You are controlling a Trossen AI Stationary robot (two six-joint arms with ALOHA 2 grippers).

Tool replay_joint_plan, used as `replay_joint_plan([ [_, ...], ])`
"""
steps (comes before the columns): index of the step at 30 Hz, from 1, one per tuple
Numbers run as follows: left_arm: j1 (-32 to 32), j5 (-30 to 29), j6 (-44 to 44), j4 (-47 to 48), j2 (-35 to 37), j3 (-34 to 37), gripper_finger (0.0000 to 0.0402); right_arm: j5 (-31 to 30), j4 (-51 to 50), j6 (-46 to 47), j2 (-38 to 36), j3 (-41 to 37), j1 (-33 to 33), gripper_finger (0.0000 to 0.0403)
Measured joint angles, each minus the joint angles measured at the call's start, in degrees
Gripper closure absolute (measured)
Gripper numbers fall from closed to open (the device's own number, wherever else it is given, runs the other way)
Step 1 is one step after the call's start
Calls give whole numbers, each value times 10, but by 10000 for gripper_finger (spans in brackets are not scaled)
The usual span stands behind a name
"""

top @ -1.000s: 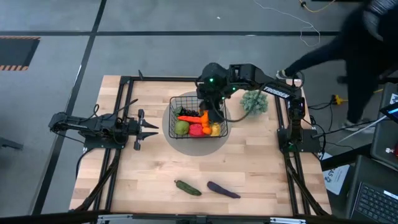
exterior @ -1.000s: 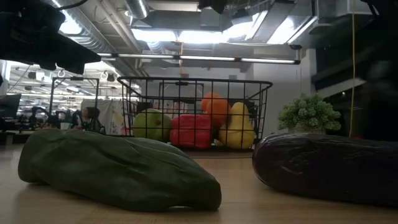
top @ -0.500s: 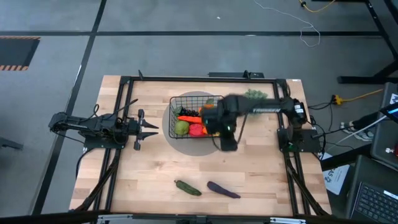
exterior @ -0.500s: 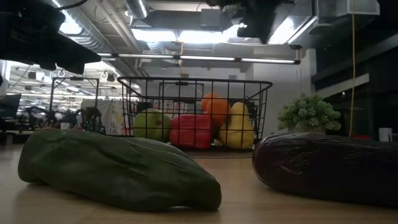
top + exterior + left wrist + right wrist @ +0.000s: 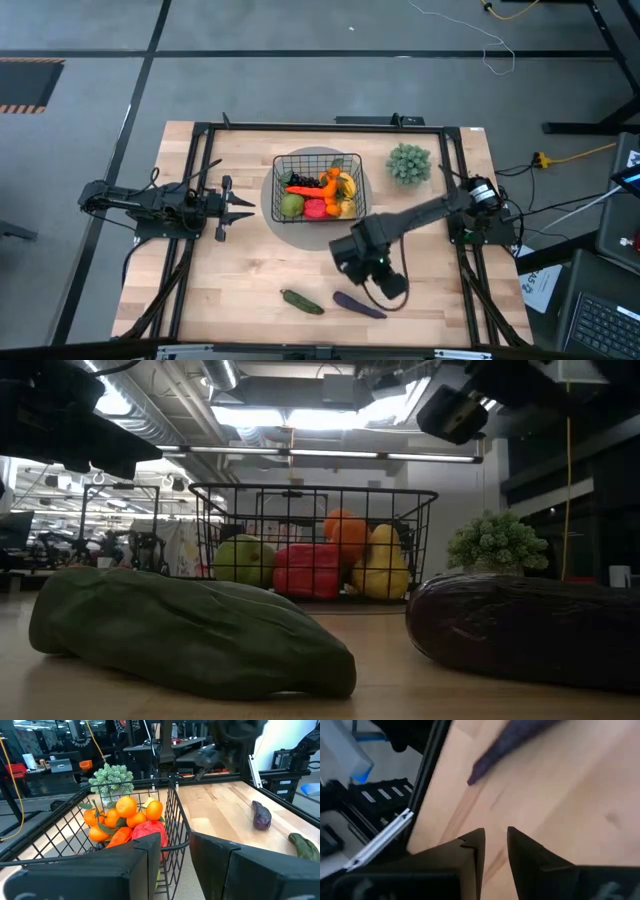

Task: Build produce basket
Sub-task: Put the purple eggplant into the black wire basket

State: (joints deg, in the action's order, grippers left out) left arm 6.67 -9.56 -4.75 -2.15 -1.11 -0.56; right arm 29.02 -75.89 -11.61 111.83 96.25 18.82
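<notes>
With the basket (image 5: 318,187) mid-table already holding most produce, the right gripper (image 5: 358,250), fingers nearly together and empty, should spread them, drop squarely over the eggplant (image 5: 359,305) lying near the front edge beside the cucumber (image 5: 301,301), and grip its middle.

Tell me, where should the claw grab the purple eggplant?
Around its middle, coming straight down from above. The purple eggplant lies flat and long on the table, so the right claw, which hangs close by, could probably pinch across its narrow width.
</notes>
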Motion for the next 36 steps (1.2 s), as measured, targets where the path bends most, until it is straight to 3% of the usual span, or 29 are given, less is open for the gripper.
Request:
replay_joint_plan([
  [6,0,0,0,0,0,0,308,15,101,-55,0,-47,37,331],
  [12,0,0,0,0,0,0,308,75,239,-175,0,-92,44,331],
  [18,0,0,0,0,0,0,308,240,407,-247,-1,-136,32,331],
  [24,0,0,14,0,0,0,308,251,482,-245,-1,-185,17,331],
  [32,0,0,30,0,0,0,308,254,497,-243,-1,-214,-18,331],
  [36,0,0,32,0,0,0,308,306,508,-242,3,-243,-16,331],
])
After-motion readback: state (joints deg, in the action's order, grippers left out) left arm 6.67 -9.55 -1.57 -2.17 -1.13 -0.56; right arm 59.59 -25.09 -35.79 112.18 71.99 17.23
